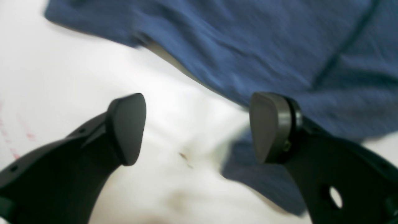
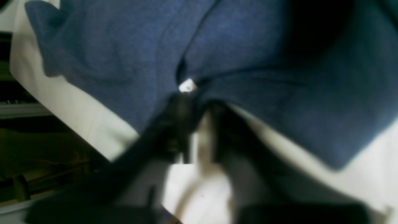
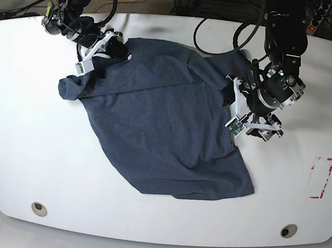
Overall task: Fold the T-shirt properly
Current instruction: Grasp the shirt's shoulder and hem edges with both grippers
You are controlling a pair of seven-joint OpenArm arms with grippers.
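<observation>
White table, dark T-shirt spread rumpled across the middle. Right claw clamped on the shirt's edge near the far left corner. Left claw gaping wide, holding nothing, well above the table at the shirt's right edge.
</observation>
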